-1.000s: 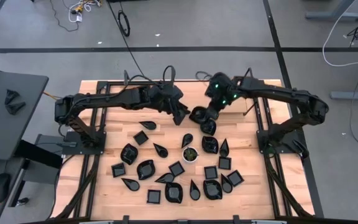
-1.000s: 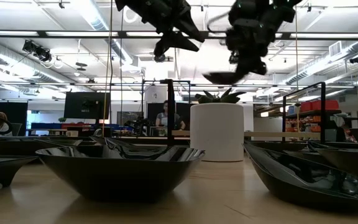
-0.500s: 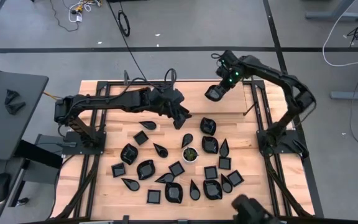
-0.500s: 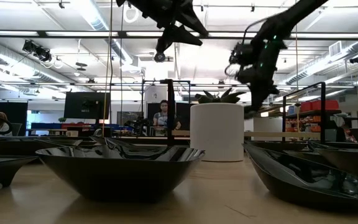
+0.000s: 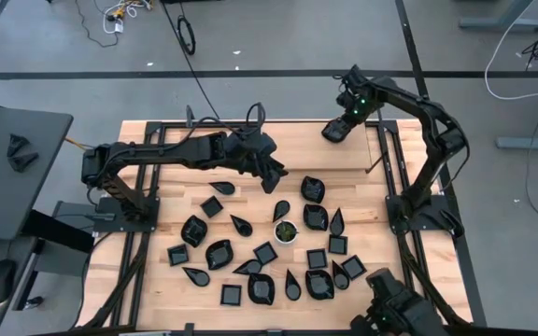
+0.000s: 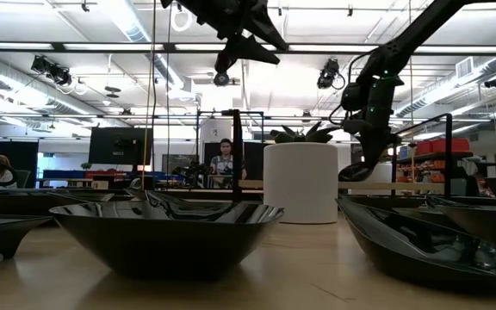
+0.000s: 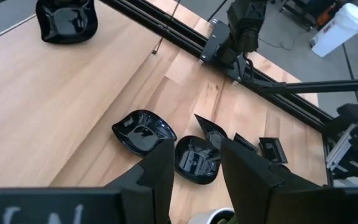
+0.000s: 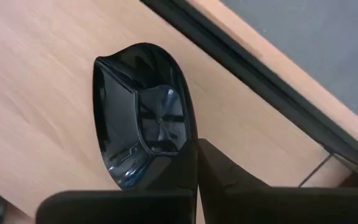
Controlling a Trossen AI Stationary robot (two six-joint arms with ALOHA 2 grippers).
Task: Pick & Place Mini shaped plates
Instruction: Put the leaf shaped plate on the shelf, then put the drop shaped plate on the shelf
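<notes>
Since a second ago the right gripper (image 5: 336, 131) has carried its plate (image 5: 333, 132) from mid-bench out to the far right corner of the bench (image 5: 157, 289). Its fingers (image 8: 185, 163) pinch the plate's rim, holding the glossy black dish (image 8: 142, 121) tilted, with its long axis running out from the fingers; it seems to hang just above the wood, though contact is hard to judge. Behind them the right arm arches high from its base, bent at the elbow. The left gripper (image 5: 274, 177) hovers above the scattered plates (image 5: 261, 266) mid-bench, fingers (image 7: 160, 168) narrowly parted and holding nothing, near the white cup (image 5: 286, 231).
</notes>
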